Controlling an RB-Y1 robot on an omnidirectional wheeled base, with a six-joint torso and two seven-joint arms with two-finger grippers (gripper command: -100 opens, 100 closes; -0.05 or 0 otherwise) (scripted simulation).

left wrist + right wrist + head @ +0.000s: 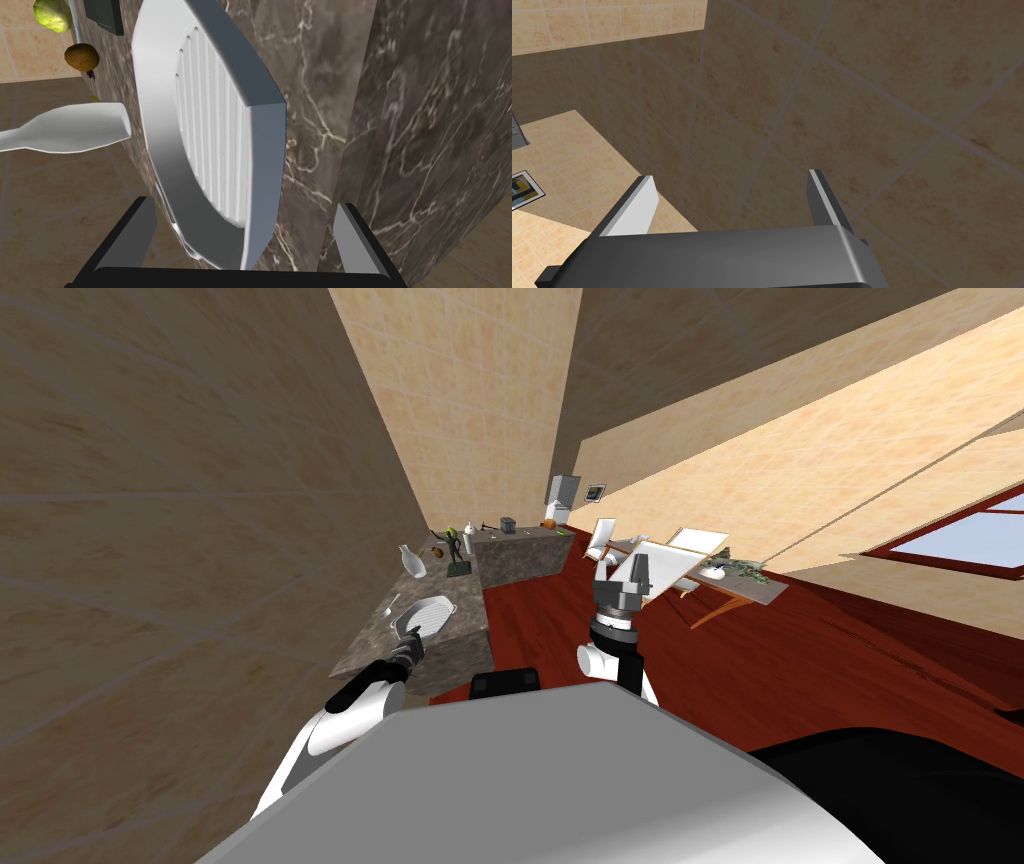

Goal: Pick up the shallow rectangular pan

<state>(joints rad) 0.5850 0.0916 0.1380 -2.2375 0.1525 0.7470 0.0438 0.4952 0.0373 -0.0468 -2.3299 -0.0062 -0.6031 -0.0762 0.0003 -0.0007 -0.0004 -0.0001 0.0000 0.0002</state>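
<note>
Straddling the near end of the one shallow rectangular pan (215, 135), the left pincer (245, 202) stood wide open. Its two fingers (132, 232) flanked the pan's rim and gripped nothing: one lay just beside the rim, the other stood apart from it. The pan, white, lay flat on a dark veined worktop (320, 100), near its front edge.

Beyond the pan on the same worktop stood one white bottle (65, 127), one brown round object (81, 56) and one green object (52, 15).

The left wrist view resolved the parallel ridges in the pan's floor and the thickness of its raised rim. The head view supplied the layout: one slender pale utensil (392, 606) just beside the pan, one dark statuette (455, 550) near the bottle, and a second worktop (520, 556) farther back, making two in all.

The right pincer (732, 187) was held raised, well apart from the worktop, over the red-brown floor (800, 648). Its two fingers were likewise spread, with nothing between them.
</note>
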